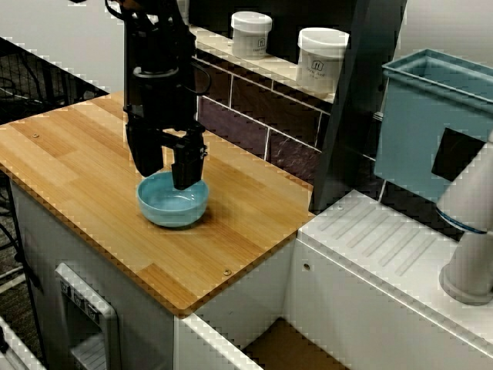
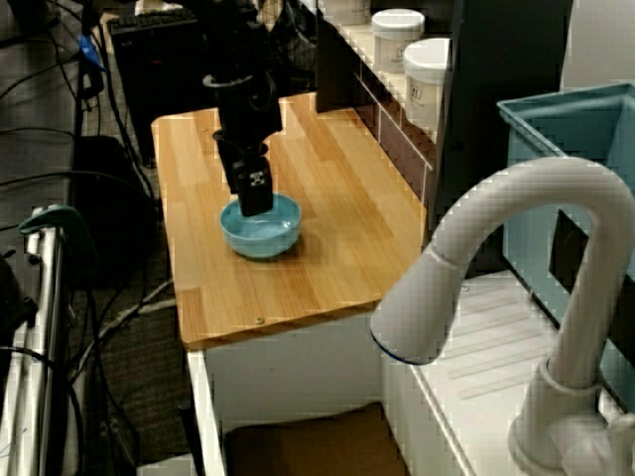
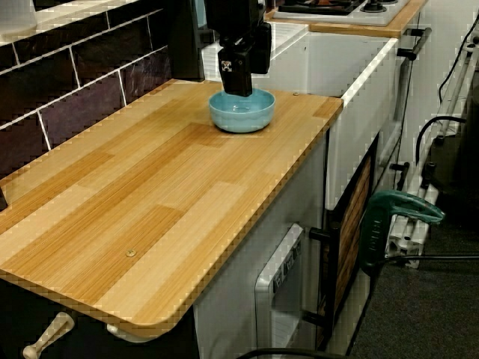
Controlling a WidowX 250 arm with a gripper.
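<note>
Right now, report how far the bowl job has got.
Done: the pincer is at the light-blue bowl, one finger inside, one outside its rim. In hand: jaws apart, nothing gripped. Left, likely: closing and lifting; the bowl sits on the wooden counter.

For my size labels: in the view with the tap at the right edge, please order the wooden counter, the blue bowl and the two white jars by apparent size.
1. wooden counter
2. blue bowl
3. left white jar and right white jar: they look alike, so unranked. Both stand farther back than the bowl.
</note>
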